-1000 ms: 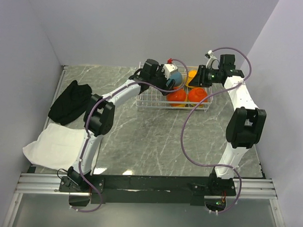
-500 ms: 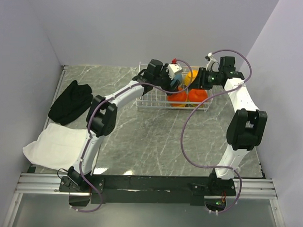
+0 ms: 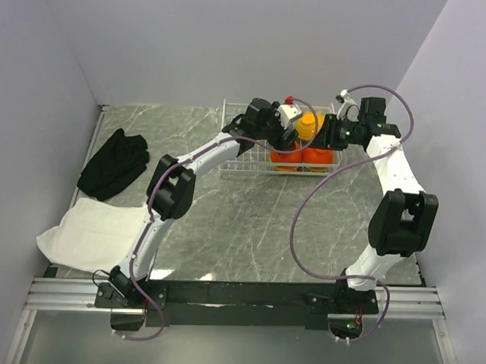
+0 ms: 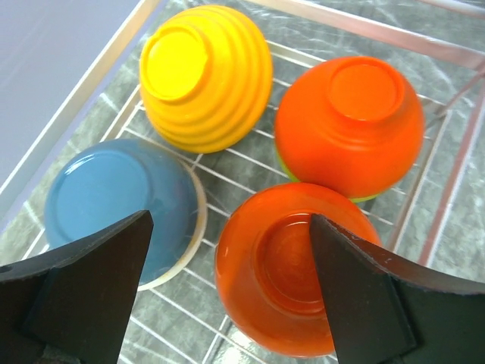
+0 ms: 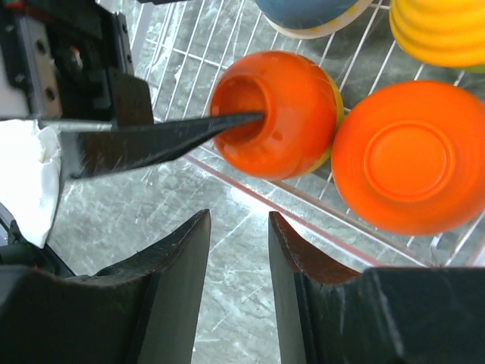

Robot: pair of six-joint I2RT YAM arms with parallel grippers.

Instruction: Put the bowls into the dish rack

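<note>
The wire dish rack (image 3: 240, 159) holds upturned bowls: a yellow ribbed one (image 4: 206, 76), a teal-blue one (image 4: 114, 205) with a pale rim, and two orange ones (image 4: 348, 117) (image 4: 292, 265). A lime green rim (image 4: 356, 199) peeks out between the orange bowls. My left gripper (image 4: 231, 220) hangs open over the nearer orange bowl, its jaws wide apart. In the right wrist view one left finger (image 5: 174, 133) reaches that bowl's (image 5: 280, 114) foot ring. My right gripper (image 5: 239, 220) is open with a narrow gap and nothing in it, over bare table just outside the rack's rim (image 5: 250, 189).
A black cloth (image 3: 112, 163) and a white cloth (image 3: 89, 232) lie at the table's left. Purple cables (image 3: 301, 224) loop from both arms. The two wrists (image 3: 291, 136) (image 3: 324, 139) sit close together over the rack's right end, near the back wall.
My left gripper has swung right along the rack, toward the teal-blue bowl, and its jaws have spread wider. The right arm has shifted slightly right.
</note>
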